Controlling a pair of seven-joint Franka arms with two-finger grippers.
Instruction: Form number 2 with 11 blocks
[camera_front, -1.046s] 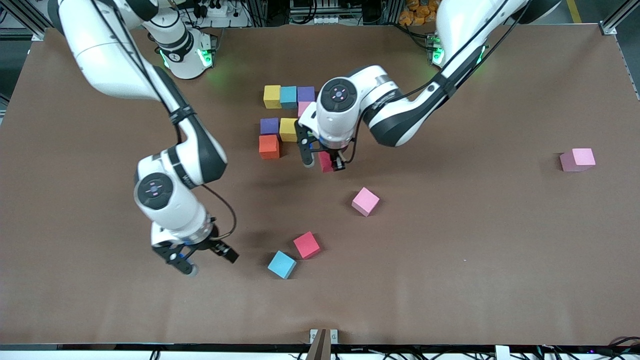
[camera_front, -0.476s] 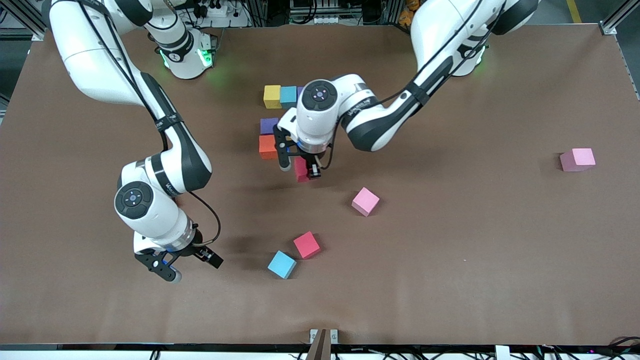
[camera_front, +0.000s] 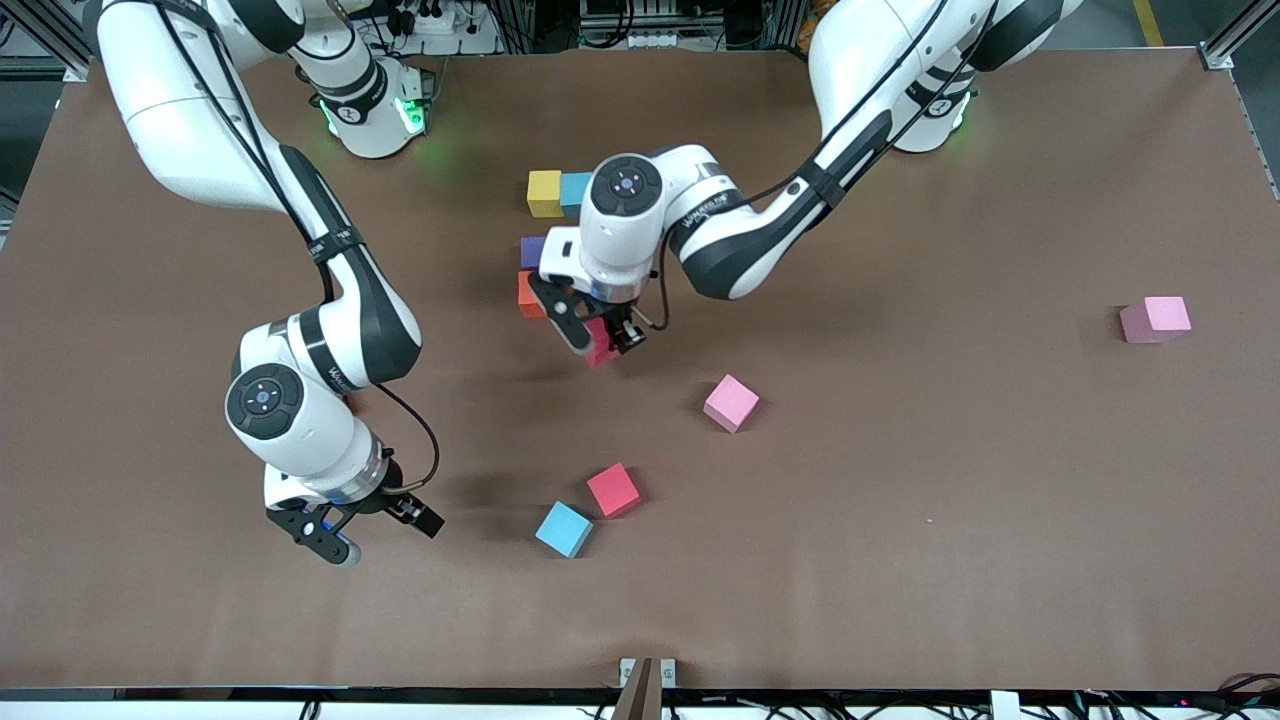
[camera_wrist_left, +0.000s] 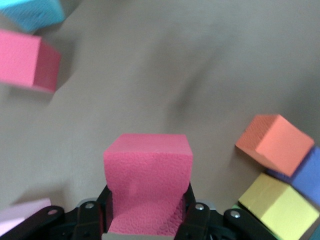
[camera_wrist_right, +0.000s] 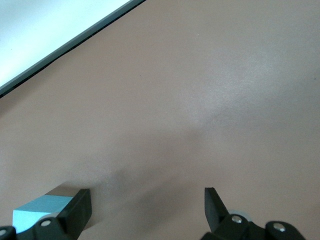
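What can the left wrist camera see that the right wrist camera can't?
Only the left wrist view: the left gripper shut on a red block, with orange, yellow and purple blocks close by, plus a second red block.

Only the right wrist view: the open right gripper over bare table, and the table's edge.

Both: the brown table and the loose blue block.
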